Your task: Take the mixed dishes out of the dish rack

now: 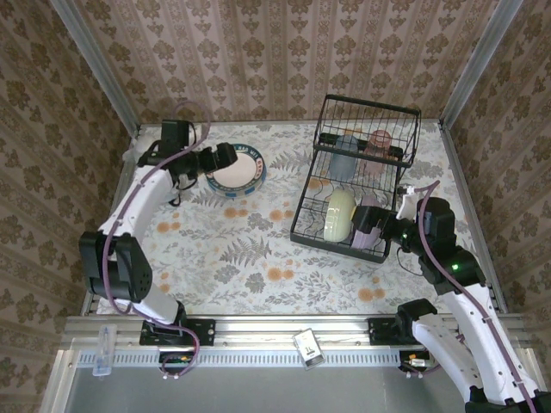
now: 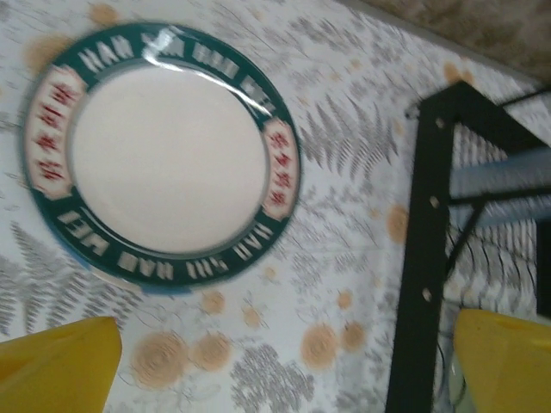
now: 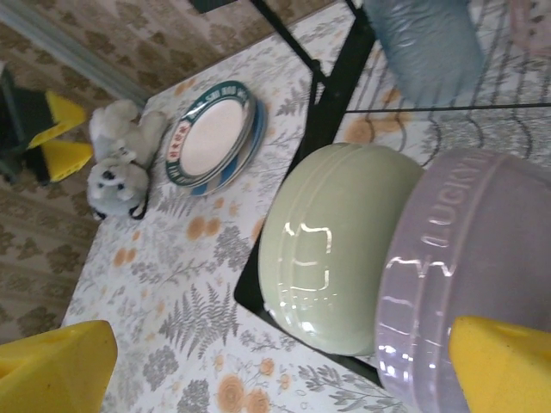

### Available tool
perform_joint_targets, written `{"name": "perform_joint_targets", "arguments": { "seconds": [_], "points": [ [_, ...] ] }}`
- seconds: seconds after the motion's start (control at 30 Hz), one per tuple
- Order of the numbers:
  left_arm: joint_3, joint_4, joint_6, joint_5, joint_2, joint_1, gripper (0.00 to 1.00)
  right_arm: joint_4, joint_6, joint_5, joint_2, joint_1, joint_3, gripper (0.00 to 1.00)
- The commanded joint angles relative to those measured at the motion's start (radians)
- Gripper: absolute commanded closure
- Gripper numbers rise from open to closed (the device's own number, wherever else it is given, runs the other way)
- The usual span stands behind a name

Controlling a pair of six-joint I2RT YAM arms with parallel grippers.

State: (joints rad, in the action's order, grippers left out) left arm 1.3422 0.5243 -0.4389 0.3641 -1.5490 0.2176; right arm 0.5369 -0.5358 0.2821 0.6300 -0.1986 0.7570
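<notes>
Translucent bluish cup (image 1: 346, 148) and pink cup (image 1: 377, 142) blur behind the black wire dish rack (image 1: 303, 206); left gripper (image 1: 231, 159) and right gripper (image 1: 372, 225) gape wide (both empty).

Brown damask wallpaper walls (image 1: 284, 52); floral-cloth table (image 1: 241, 258).

1. The surface (image 1: 232, 258) is covered with a pale cloth printed with grey ferns and orange flowers.
2. Round plates (image 1: 235, 169) with a dark teal patterned rim lie face up in a low stack on its far left part.
3. The black wire dish rack (image 1: 301, 206) stands on the right half, well apart from the plates.
4. A grey plush toy (image 3: 120, 159) lies just beside the plates, near the surface's edge.
</notes>
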Motion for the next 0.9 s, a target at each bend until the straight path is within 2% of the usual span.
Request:
{"name": "perform_joint_targets", "arguments": {
  "seconds": [0.0, 0.2, 0.5, 0.8, 0.87],
  "points": [
    [-0.048, 0.024, 0.09, 0.059, 0.038, 0.076, 0.02, 0.083, -0.04, -0.132, -0.013, -0.007, 0.026, 0.0],
    [-0.069, 0.031, 0.155, 0.062, 0.049, 0.258, 0.08, 0.128, -0.074, -0.179, -0.01, -0.007, 0.015, 0.0],
    [0.025, 0.045, 0.192, -0.034, -0.137, 0.482, 0.13, 0.144, -0.092, -0.172, 0.013, -0.007, 0.007, 0.0],
    [0.161, 0.111, 0.145, -0.168, -0.334, 0.569, 0.21, 0.135, -0.101, -0.159, 0.026, -0.006, -0.009, 0.0],
    [0.172, 0.12, 0.118, -0.197, -0.359, 0.568, 0.28, 0.136, -0.101, -0.157, 0.038, -0.006, -0.013, 0.0]
  ]
}}
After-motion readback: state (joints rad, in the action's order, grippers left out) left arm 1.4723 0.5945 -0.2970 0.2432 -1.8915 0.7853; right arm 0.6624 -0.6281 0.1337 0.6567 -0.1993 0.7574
